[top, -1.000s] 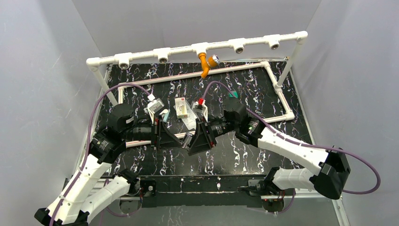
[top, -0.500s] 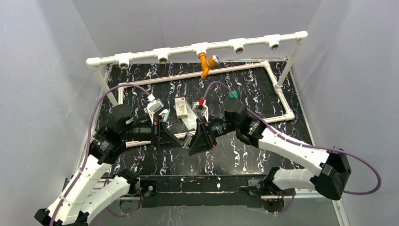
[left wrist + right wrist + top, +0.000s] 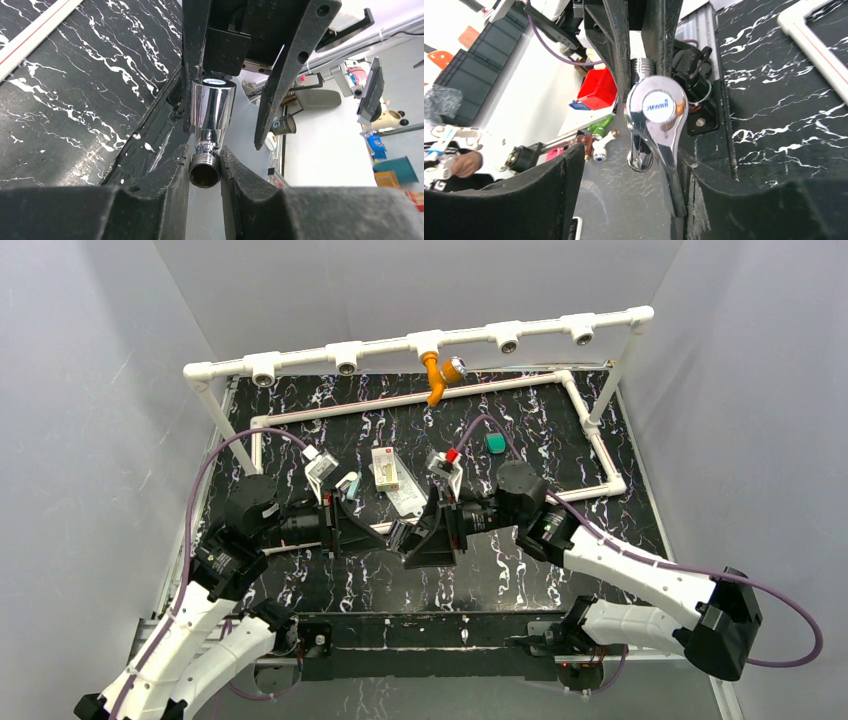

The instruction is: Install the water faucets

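A: Left wrist view first. What has the left hand (image 3: 204, 164) got?

B: Its fingers (image 3: 160, 185) are pinched tight on the threaded end of the chrome faucet (image 3: 212, 107), which lies between the two hands above the bench (image 3: 75, 100).

A: And the right hand (image 3: 626, 172)?

B: It is spread wide around the lever end, with one finger (image 3: 724, 200) just beside the lever. I cannot tell whether they touch.

A: And the orange faucet (image 3: 436, 374)?

B: At the back, hanging from the middle tee of the white pipe (image 3: 300, 357).
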